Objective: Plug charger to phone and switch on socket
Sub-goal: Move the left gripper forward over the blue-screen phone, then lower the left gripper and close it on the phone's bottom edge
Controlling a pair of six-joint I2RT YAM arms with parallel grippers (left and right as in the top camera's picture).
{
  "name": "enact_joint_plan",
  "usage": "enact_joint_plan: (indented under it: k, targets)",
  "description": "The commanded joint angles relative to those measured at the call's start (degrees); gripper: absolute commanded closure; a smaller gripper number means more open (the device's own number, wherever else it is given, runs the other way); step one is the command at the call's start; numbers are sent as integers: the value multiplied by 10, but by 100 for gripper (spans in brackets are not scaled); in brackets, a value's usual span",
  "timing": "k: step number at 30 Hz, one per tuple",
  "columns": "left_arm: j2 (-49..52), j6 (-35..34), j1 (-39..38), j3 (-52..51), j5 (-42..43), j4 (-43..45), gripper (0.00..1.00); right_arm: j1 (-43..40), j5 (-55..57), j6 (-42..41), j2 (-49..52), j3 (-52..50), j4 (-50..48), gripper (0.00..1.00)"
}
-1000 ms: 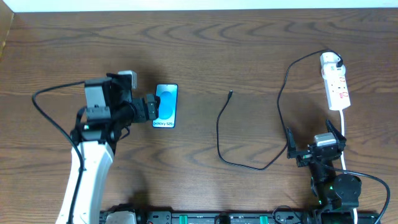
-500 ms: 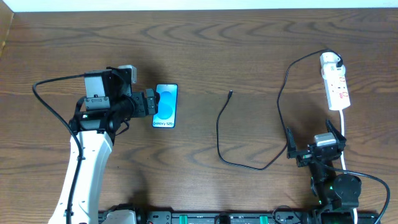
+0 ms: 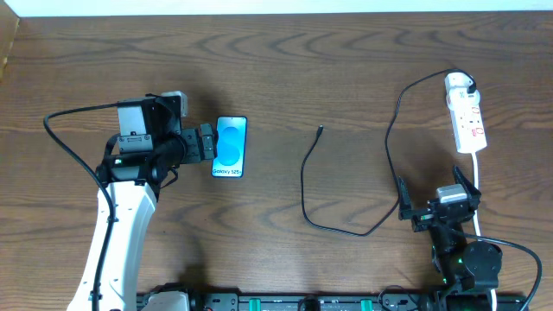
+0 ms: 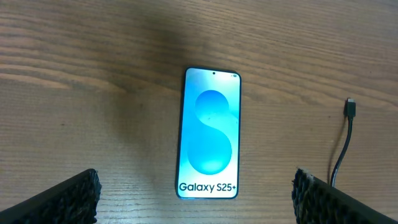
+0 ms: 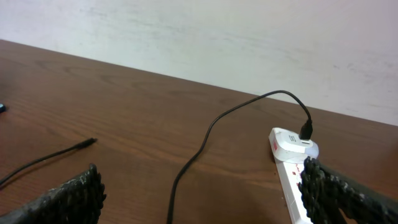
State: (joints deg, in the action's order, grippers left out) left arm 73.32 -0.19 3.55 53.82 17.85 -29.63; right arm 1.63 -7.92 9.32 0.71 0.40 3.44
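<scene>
Brown wood is the worktop (image 3: pixel 285 60) that carries everything. My left claw (image 3: pixel 208 145) hovers just beside the left edge of the phone (image 3: pixel 230 147), wide open and with nothing in it. In the left wrist view its fingers (image 4: pixel 68 199) show at the two lower corners, with the phone between them. The phone lies flat with its lit screen up, so I judge its port is free at the short near edge.

The charger (image 3: pixel 304 194) lies in a loose curve between phone and socket (image 3: pixel 467 121). Its tip (image 3: pixel 320 130) is well apart from the phone, and its plug (image 3: pixel 459 84) already sits in the far end of the socket.

My right claw (image 3: pixel 436 199) hangs near the socket, also wide open and empty. Nothing stands between tip and phone. The socket's white cord (image 3: pixel 476 168) runs just beside my right claw and could catch it, I think.
</scene>
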Motion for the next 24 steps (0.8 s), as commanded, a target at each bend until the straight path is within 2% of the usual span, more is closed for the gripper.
enact_joint_plan:
  k: [1, 11, 17, 21, 24]
  targets:
    - [3, -1, -1, 16, -5, -1, 2, 0, -2, 0, -3, -1, 2, 1]
    - [3, -3, -1, 16, -3, 4, 2, 0, -2, 0, -3, -1, 2, 1]
    - [5, -46, -2, 27, -4, 43, 2, 0, -2, 0, -3, -1, 2, 1]
    - [18, -55, -12, 62, -7, 30, 2, 0, -2, 0, -3, -1, 2, 1]
    - [39, -66, -39, 97, -40, 3, 2, 0, -2, 0, -3, -1, 2, 1]
